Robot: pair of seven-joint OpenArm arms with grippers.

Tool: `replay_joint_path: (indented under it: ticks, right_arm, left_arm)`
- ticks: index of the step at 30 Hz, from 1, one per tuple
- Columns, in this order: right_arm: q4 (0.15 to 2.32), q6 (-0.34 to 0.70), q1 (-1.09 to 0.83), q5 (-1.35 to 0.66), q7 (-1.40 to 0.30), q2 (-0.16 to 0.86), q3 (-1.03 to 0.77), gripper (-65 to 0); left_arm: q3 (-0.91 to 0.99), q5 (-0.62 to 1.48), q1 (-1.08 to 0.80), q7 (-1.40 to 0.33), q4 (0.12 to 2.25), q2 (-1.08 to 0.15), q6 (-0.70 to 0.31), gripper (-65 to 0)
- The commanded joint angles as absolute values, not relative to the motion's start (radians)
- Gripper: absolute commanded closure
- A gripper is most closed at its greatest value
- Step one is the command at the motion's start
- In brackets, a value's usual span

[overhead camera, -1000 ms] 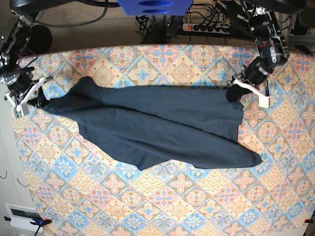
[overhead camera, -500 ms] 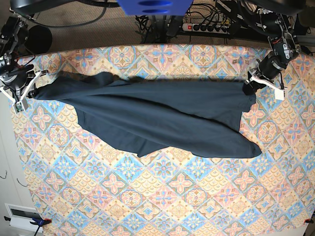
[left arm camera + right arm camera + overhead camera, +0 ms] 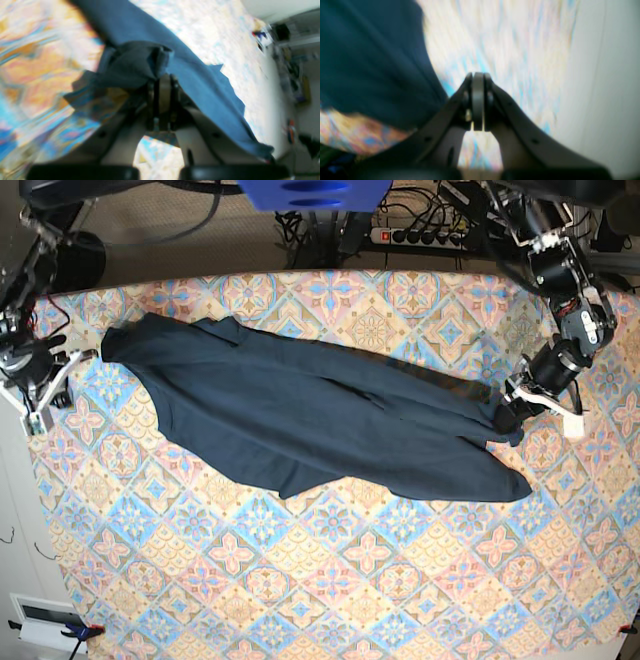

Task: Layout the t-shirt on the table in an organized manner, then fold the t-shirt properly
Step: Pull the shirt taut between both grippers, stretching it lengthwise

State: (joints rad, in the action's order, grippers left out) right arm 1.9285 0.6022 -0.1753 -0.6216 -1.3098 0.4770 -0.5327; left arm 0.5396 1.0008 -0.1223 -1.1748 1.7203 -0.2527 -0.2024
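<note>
The dark navy t-shirt [image 3: 300, 420] lies stretched in a long diagonal band across the patterned table [image 3: 330, 580]. It runs from the far left to the middle right. My left gripper [image 3: 512, 408] is shut on the shirt's right end. The left wrist view shows bunched blue cloth [image 3: 140, 65] pinched at the left gripper [image 3: 162, 82]. My right gripper [image 3: 62, 388] hovers by the table's left edge, a short way from the shirt's left corner [image 3: 112, 345]. In the right wrist view the right gripper [image 3: 478, 82] is shut with nothing in it, and the shirt [image 3: 370, 57] lies off to its left.
A power strip with cables [image 3: 420, 235] lies on the floor beyond the table's far edge. A blue mount [image 3: 310, 192] hangs over the top middle. A white box [image 3: 45, 620] sits off the table's near left corner.
The right gripper has let go of the shirt's left corner, which now lies on the table. The left gripper has pulled the right end toward the near side.
</note>
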Motion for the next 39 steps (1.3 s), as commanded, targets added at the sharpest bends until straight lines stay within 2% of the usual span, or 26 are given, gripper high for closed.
replay_joint_path:
  ticks: [1, 4, 7, 9, 11, 16, 21, 29, 39]
  right_arm:
    - [1.945, 0.605, -0.177, -0.615, -1.320, 0.496, -0.541, -0.4]
    - [1.945, 0.605, -0.199, -0.615, -1.331, 0.496, -0.527, -6.2]
    - [1.946, 0.605, -0.262, -0.618, -1.337, 0.496, -0.515, -16.6]
    - [1.946, 0.605, -0.325, -0.665, -1.337, 0.496, -0.521, -24.1]
    - [1.946, 0.605, -0.364, -0.748, -1.333, 0.496, -0.529, -27.4]
    - [1.939, 0.605, -0.386, -0.888, -1.331, 0.493, -0.547, -27.5]
    - [1.937, 0.605, -0.384, -0.889, -1.336, 0.446, -0.547, -27.5]
    - [1.926, 0.605, -0.415, -0.891, -1.339, 0.444, -0.541, -27.5]
    - [1.782, 0.605, -0.412, -0.891, -1.328, 0.444, -0.473, -27.5]
  left_arm:
    - [0.545, 1.013, -0.113, -1.168, 1.736, -0.268, -0.206, 0.0]
    - [0.545, 1.017, -0.117, -1.168, 1.736, -0.268, -0.206, 0.0]
    - [0.545, 1.013, -0.130, -1.167, 1.736, -0.268, -0.206, 0.0]
    - [0.545, 1.013, -0.133, -1.167, 1.736, -0.268, -0.206, 0.0]
    - [0.545, 1.015, -0.147, -1.167, 1.736, -0.268, -0.206, 0.0]
    - [0.545, 1.013, -0.153, -1.167, 1.733, -0.268, -0.206, 0.0]
    - [0.545, 1.013, -0.153, -1.167, 1.732, -0.266, -0.206, 0.0]
    - [0.545, 1.012, -0.162, -1.167, 1.732, -0.266, -0.206, 0.0]
    - [0.545, 1.013, -0.166, -1.167, 1.732, -0.266, -0.206, 0.0]
